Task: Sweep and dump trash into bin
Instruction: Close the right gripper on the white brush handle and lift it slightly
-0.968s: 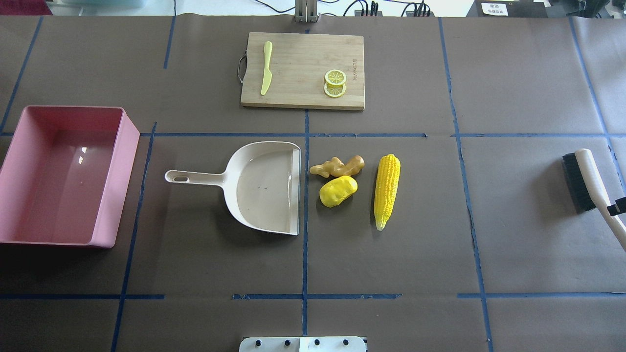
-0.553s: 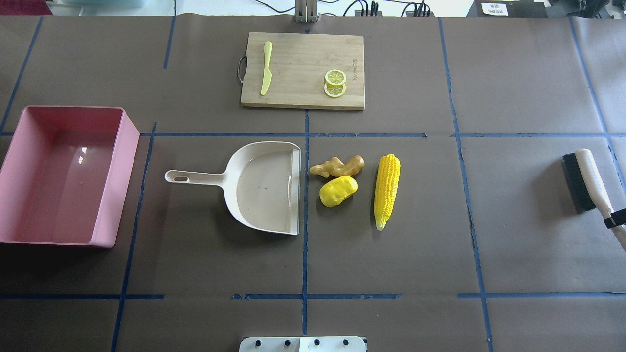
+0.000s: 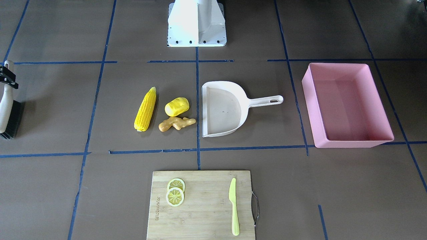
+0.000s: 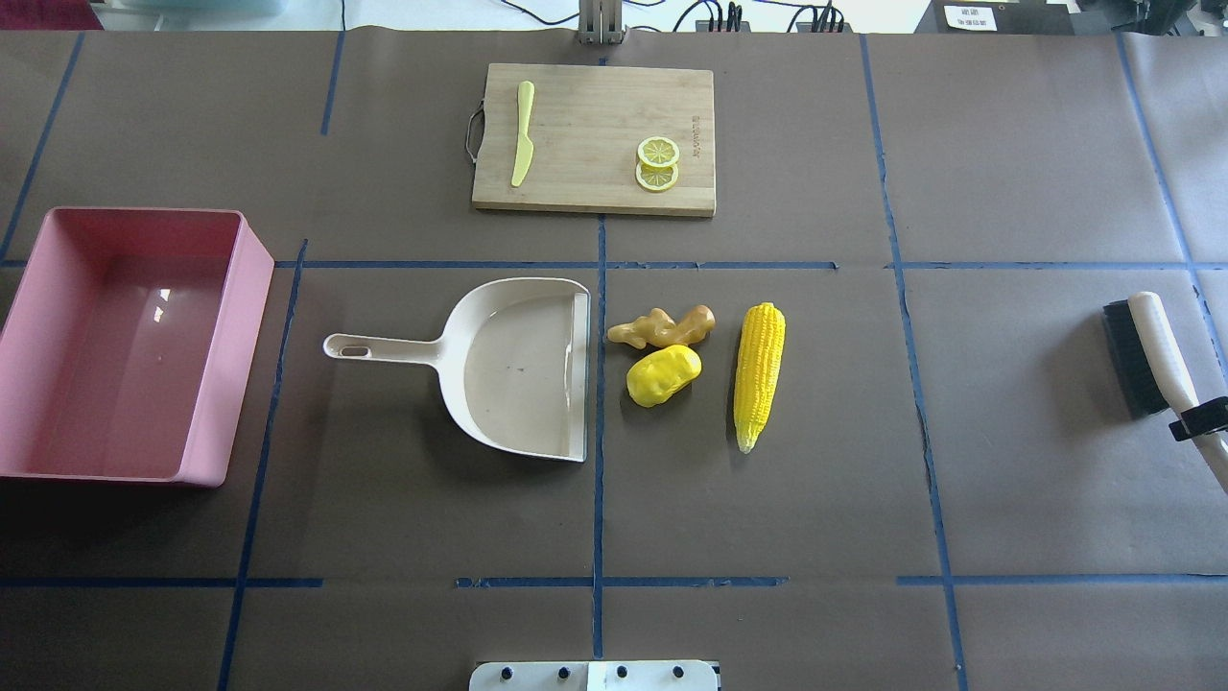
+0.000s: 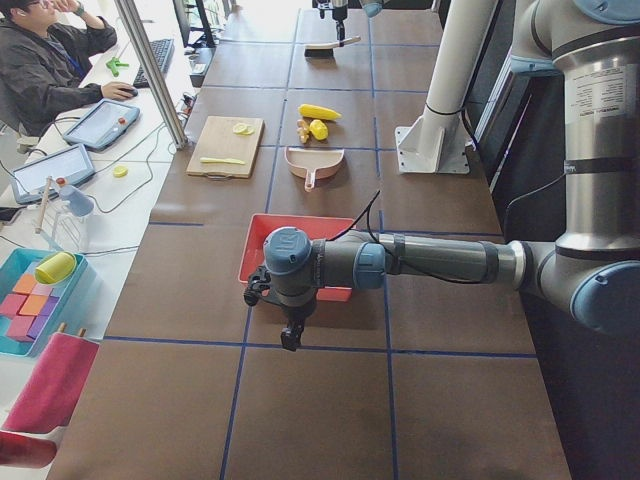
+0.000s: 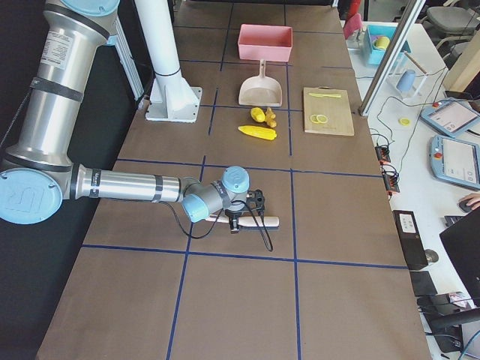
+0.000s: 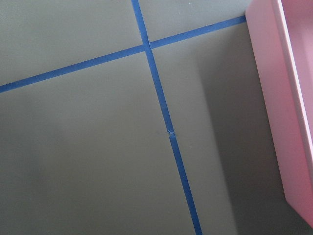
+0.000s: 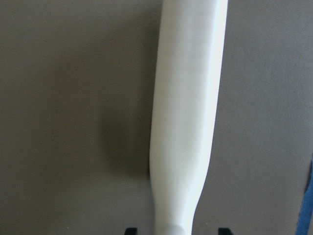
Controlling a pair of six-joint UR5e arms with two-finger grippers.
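Trash consists of three toy foods grouped near the middle of the table [image 4: 815,499]. The corn cob [image 4: 759,374] lies lengthwise, farthest from the dustpan [image 4: 523,374]. The yellow lump [image 4: 663,375] and the ginger root [image 4: 664,328] lie between the cob and the dustpan's open edge, with the ginger just beside the lump. I see none of the three touching the pan, and its tray holds nothing.

The bin [image 4: 251,317] stands well apart on the robot's left, past the dustpan handle, with nothing inside.

Right gripper [image 4: 1199,419]: positioned over the white handle of the brush [image 4: 1146,350] at the table's right end. In the right wrist view both fingertips [image 8: 129,230] straddle the handle with a gap on each side, so I read the jaws as spread and not clamping.

Left gripper [image 5: 291,335]: it hangs well above the table just beside the bin's outer wall. I cannot tell how its jaws stand.

Far side of the table: a cutting board [image 4: 593,139] carries a pale green knife [image 4: 523,132] and two lemon slices [image 4: 657,163].
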